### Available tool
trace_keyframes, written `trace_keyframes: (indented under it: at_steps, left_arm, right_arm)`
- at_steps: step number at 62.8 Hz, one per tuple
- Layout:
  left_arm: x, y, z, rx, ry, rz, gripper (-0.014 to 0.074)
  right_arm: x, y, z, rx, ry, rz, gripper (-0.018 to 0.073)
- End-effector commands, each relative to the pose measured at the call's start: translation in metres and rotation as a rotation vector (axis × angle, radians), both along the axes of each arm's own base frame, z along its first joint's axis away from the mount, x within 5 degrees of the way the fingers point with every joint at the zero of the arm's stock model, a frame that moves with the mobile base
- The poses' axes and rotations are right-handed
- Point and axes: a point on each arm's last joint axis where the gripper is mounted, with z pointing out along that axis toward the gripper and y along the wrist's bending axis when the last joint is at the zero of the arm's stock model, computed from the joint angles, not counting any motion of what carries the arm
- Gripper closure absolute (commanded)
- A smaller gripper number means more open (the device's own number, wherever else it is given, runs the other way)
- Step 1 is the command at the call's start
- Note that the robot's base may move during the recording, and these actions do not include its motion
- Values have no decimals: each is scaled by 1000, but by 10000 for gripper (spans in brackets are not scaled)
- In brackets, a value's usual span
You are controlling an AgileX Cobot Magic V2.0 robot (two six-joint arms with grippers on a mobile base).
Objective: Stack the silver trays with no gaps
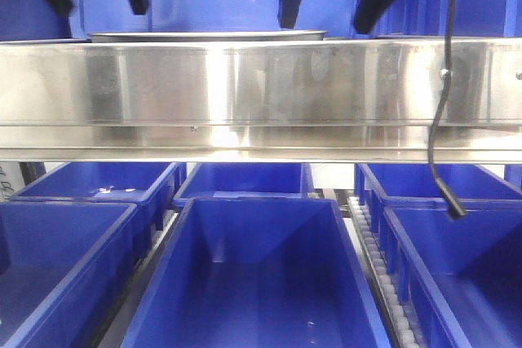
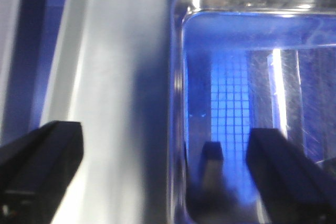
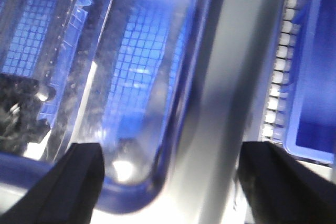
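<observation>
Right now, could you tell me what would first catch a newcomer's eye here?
The shiny steel rail spanning the front view, with blue bins below it. A silver tray sits just above the rail, and both open grippers, left and right, straddle its rim.

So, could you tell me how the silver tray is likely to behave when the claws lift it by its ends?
The silver tray looks like thin polished steel, so probably stiff yet light. Its mirror-like wall may slip between the fingers. Both claws, left and right, straddle opposite rims, which should limit tipping.
</observation>
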Motion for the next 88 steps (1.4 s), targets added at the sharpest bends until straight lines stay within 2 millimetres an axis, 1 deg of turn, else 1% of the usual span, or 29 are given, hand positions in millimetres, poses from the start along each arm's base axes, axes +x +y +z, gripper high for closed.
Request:
trace_keyframes:
  at_steps: [1, 5, 9, 10, 15, 16, 18, 20, 21, 24, 28, 32, 35, 36, 37, 38, 39, 40, 43, 45, 51, 56, 60, 64, 65, 70, 73, 80, 88]
  left_arm:
    - [-22, 6, 56, -34, -145, -15, 29]
    - [-35, 6, 72, -37, -183, -41, 32]
    - [-54, 6, 93, -46, -236, -76, 52]
    - [-58, 6, 97, -48, -243, -83, 64]
    - [-86, 5, 119, -54, -302, -126, 123]
    - [-91, 5, 122, -49, -314, -138, 138]
    - [-105, 6, 130, -39, -341, -161, 181]
    - [-117, 7, 136, -34, -361, -175, 227]
    - [-125, 8, 139, -34, -377, -185, 258]
    - [-146, 12, 148, -39, -421, -207, 322]
    - [-167, 17, 151, -54, -470, -237, 418]
    - [-191, 25, 153, -88, -537, -264, 512]
    - [-212, 36, 154, -122, -596, -277, 580]
    - [-215, 37, 149, -126, -596, -283, 597]
    - [-223, 42, 151, -142, -627, -283, 623]
    - [-226, 44, 146, -146, -627, -287, 639]
    - [-231, 46, 144, -154, -637, -289, 651]
    - [-235, 48, 141, -160, -647, -290, 648]
    - [-250, 58, 131, -181, -686, -294, 642]
    - [-258, 62, 125, -191, -710, -298, 644]
    - [-282, 77, 96, -210, -757, -311, 645]
    - [-299, 88, 73, -225, -790, -318, 645]
    - [-311, 95, 52, -232, -806, -323, 645]
    - [-319, 99, 31, -241, -806, -328, 645]
    - [-321, 100, 26, -245, -809, -329, 645]
    - [-330, 106, 10, -257, -839, -333, 645]
    - [-334, 108, 2, -266, -860, -335, 645]
    - [-339, 110, -8, -282, -896, -339, 645]
    - [-338, 110, -12, -277, -884, -340, 645]
  right_arm:
    - [-20, -13, 58, 64, -173, 6, -45]
    - [-29, -18, 72, 80, -206, 7, 10]
    - [-44, -25, 91, 101, -249, 10, 120]
    - [-48, -26, 96, 105, -259, 12, 167]
    - [-66, -35, 117, 132, -311, 15, 333]
    - [-71, -37, 123, 141, -328, 16, 381]
    - [-81, -42, 133, 154, -355, 16, 457]
    - [-88, -46, 139, 161, -373, 18, 510]
    - [-94, -49, 144, 166, -386, 20, 520]
    - [-106, -56, 151, 164, -415, 31, 505]
    - [-123, -66, 157, 147, -453, 52, 503]
    - [-139, -75, 158, 125, -483, 81, 503]
    - [-152, -82, 155, 110, -502, 100, 503]
    - [-156, -84, 153, 106, -507, 106, 503]
    - [-161, -87, 150, 100, -514, 114, 503]
    - [-165, -89, 149, 97, -520, 119, 503]
    - [-168, -91, 143, 90, -513, 124, 503]
    - [-174, -94, 142, 92, -525, 127, 503]
    - [-186, -100, 130, 84, -539, 142, 503]
    - [-195, -105, 126, 88, -567, 148, 503]
    - [-221, -118, 100, 86, -641, 177, 503]
    - [-237, -126, 78, 94, -708, 190, 503]
    - [-252, -134, 60, 111, -767, 191, 503]
    - [-265, -141, 41, 110, -814, 200, 503]
    - [-270, -144, 39, 111, -844, 203, 503]
    - [-284, -151, 16, 93, -907, 225, 503]
    - [-292, -155, 6, 95, -953, 232, 503]
    - [-302, -160, -15, 115, -1013, 227, 503]
    - [-303, -160, -24, 121, -1026, 227, 503]
